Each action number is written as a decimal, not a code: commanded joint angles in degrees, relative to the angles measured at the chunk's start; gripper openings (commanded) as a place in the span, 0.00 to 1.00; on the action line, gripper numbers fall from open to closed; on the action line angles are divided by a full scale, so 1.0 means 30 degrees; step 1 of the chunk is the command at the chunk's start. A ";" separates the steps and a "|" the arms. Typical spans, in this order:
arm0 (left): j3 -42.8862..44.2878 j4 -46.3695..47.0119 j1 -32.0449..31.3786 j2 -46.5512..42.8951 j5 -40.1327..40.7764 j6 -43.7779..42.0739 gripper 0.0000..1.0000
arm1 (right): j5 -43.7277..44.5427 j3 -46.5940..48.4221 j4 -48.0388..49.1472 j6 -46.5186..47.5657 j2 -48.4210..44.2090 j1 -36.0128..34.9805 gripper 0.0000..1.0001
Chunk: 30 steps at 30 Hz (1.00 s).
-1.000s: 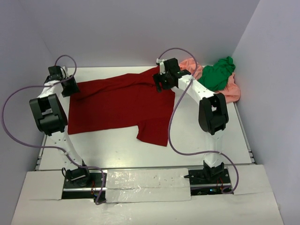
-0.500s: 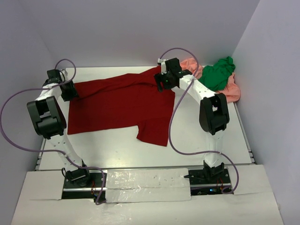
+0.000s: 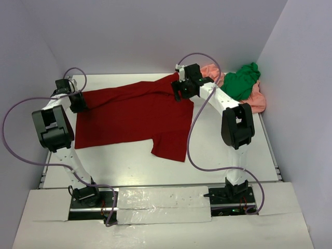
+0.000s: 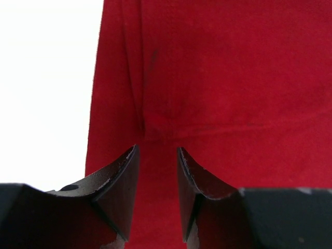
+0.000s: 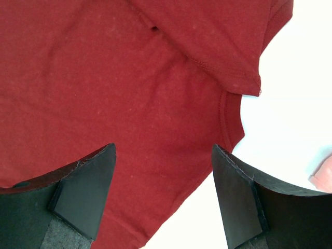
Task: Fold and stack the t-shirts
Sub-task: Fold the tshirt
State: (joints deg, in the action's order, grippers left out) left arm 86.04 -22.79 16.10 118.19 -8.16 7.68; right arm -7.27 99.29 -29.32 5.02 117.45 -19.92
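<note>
The large dark red t-shirt (image 3: 129, 114) lies spread on the white table (image 3: 223, 155), with one sleeve pointing toward the near edge. My left gripper (image 3: 79, 102) is at its far left corner, low over the cloth. In the left wrist view (image 4: 158, 155) the jaws stand narrowly apart with red cloth (image 4: 233, 78) beneath them. My right gripper (image 3: 179, 92) is at the shirt's far right corner, wide open over the cloth edge (image 5: 163, 150). The bright green t-shirt (image 3: 241, 82) lies bunched on the salmon-pink one (image 3: 257, 102) at the far right.
Lilac walls close in the table at the back and on both sides. Purple cables loop from both arms. A white foil-covered strip (image 3: 161, 199) runs between the arm bases at the near edge.
My left arm has shifted slightly, its gripper moving a little nearer along the shirt's left edge. The right arm and the shirts have hardly moved.
</note>
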 commanded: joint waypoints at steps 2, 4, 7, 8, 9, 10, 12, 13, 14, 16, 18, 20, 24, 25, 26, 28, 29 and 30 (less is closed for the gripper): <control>-0.0115 0.1530 -0.0092 0.0300 0.0786 -0.0013 0.43 | -0.0507 0.0186 -0.0128 0.0144 -0.1327 0.0166 0.80; -0.0086 0.1764 -0.0063 0.0474 0.0875 0.0017 0.43 | -0.0595 0.0128 -0.0129 0.0115 -0.1385 0.0195 0.80; -0.0115 0.2115 -0.0093 0.0622 0.1109 0.0104 0.40 | -0.0917 0.0040 -0.0158 0.0115 -0.1473 0.0196 0.80; -0.0173 0.2465 -0.0121 0.0651 0.1110 0.0105 0.39 | -0.0946 -0.0047 -0.0129 0.0086 -0.1503 0.0196 0.80; -0.0174 0.2584 -0.0122 0.0681 0.1110 0.0163 0.38 | -0.1034 -0.0048 -0.0158 0.0086 -0.1503 0.0196 0.80; -0.0203 0.2702 -0.0151 0.0739 0.1168 0.0280 0.38 | -0.1209 -0.0048 -0.0216 0.0115 -0.1474 0.0196 0.80; -0.0291 0.3081 -0.0151 0.0740 0.1197 0.0339 0.37 | -0.1240 -0.0107 -0.0246 0.0115 -0.1473 0.0196 0.80; -0.0349 0.3200 -0.0238 0.0769 0.1169 0.0339 0.37 | -0.1327 -0.0107 -0.0304 0.0115 -0.1445 0.0196 0.80; -0.0321 0.3201 -0.0268 0.0827 0.1168 0.0368 0.37 | -0.1328 -0.0078 -0.0362 0.0086 -0.1444 0.0196 0.80; -0.0320 0.3113 -0.0356 0.0944 0.1023 0.0399 0.37 | -0.1298 -0.0048 -0.0363 0.0144 -0.1473 0.0225 0.80; -0.0408 0.3200 -0.0443 0.1032 0.0934 0.0486 0.34 | -0.1269 0.0039 -0.0421 0.0144 -0.1532 0.0196 0.80; -0.0438 0.3230 -0.0503 0.1207 0.0905 0.0544 0.30 | -0.1298 0.0069 -0.0422 0.0144 -0.1591 0.0196 0.80; -0.0438 0.3259 -0.0590 0.1472 0.0758 0.0633 0.12 | -0.1386 0.0098 -0.0480 0.0173 -0.1562 0.0196 0.80; -0.0496 0.3230 -0.0561 0.1501 0.0816 0.0632 0.09 | -0.1357 0.0040 -0.0480 0.0174 -0.1562 0.0196 0.80; -0.0525 0.3259 -0.0590 0.1472 0.0875 0.0632 0.06 | -0.1386 -0.0018 -0.0451 0.0174 -0.1562 0.0196 0.80; -0.0555 0.3230 -0.0590 0.1356 0.1050 0.0545 0.00 | -0.1444 -0.0164 -0.0364 0.0174 -0.1474 0.0196 0.80; -0.0584 0.3230 -0.0590 0.1297 0.1109 0.0545 0.00 | -0.1474 -0.0194 -0.0363 0.0116 -0.1445 0.0196 0.80; -0.0642 0.3288 -0.0590 0.1093 0.1197 0.0429 0.00 | -0.1532 -0.0224 -0.0305 0.0086 -0.1386 0.0196 0.80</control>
State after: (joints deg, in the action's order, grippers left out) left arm 85.03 -14.31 14.87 121.49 -5.13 8.99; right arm -10.81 99.22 -30.24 4.99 116.71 -19.81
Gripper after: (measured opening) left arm 0.012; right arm 0.800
